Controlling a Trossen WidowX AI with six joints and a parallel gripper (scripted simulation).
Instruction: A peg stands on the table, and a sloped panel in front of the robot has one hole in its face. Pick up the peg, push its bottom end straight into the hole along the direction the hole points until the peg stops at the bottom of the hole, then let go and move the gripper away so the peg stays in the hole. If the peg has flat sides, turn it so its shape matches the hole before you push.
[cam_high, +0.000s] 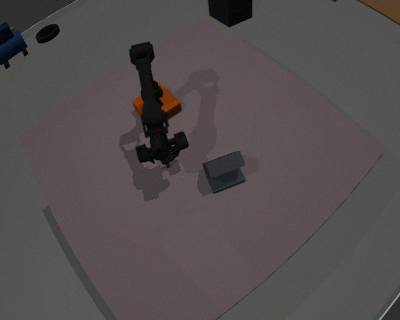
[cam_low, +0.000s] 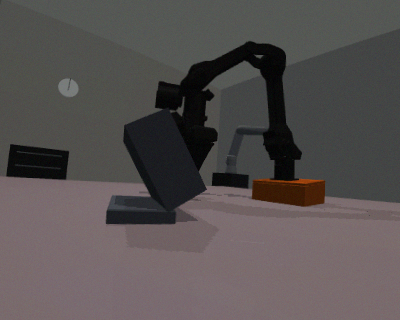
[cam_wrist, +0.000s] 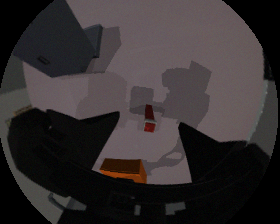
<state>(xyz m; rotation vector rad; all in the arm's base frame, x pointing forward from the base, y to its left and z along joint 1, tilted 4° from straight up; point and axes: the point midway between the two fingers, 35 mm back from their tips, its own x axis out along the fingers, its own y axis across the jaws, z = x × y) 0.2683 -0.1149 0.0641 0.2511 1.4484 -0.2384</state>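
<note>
A small red peg with a pale band stands on the table; most of it is hidden in the top view, and in the wrist view it appears between the fingertips. My gripper is open and empty, pointing down above the peg, with a finger on either side in the wrist view. In the exterior view the gripper is partly hidden behind the panel. The grey sloped panel leans over its base plate. A small dark flattened hole shows in its face.
The orange block under the arm's base is behind the gripper. The panel stands to one side of the peg, at the upper left in the wrist view. The pinkish table extends around them.
</note>
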